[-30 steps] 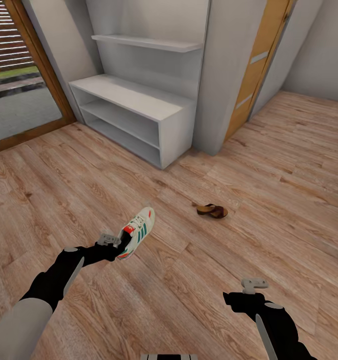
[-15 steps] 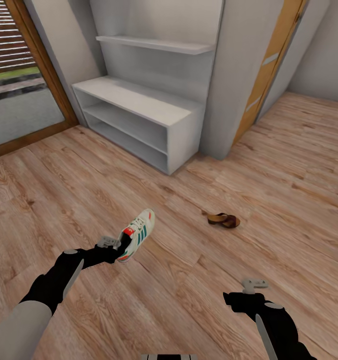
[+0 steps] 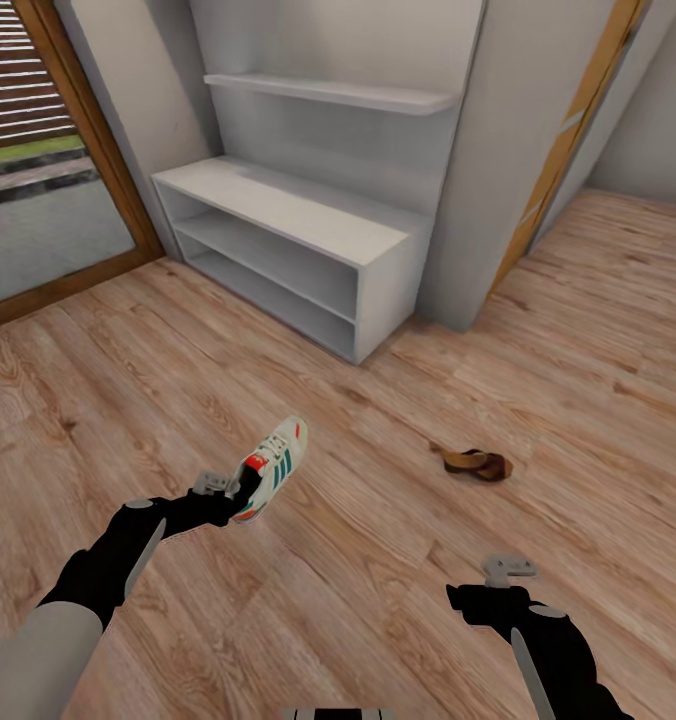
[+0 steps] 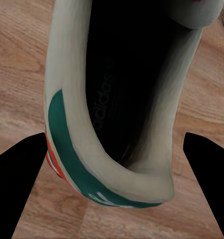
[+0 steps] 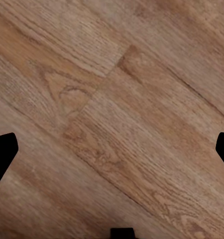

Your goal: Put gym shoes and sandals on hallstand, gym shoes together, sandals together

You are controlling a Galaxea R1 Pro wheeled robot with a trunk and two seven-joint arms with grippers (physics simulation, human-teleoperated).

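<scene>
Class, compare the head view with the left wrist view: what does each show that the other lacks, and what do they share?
Head view alone: the hallstand, one sandal lying on the floor, and the right gripper, open and empty. Left wrist view alone: the dark inside of the gym shoe with its printed insole. Both share: that gym shoe, gripped at its heel by the left gripper, and the wood-plank corridor floor.
</scene>
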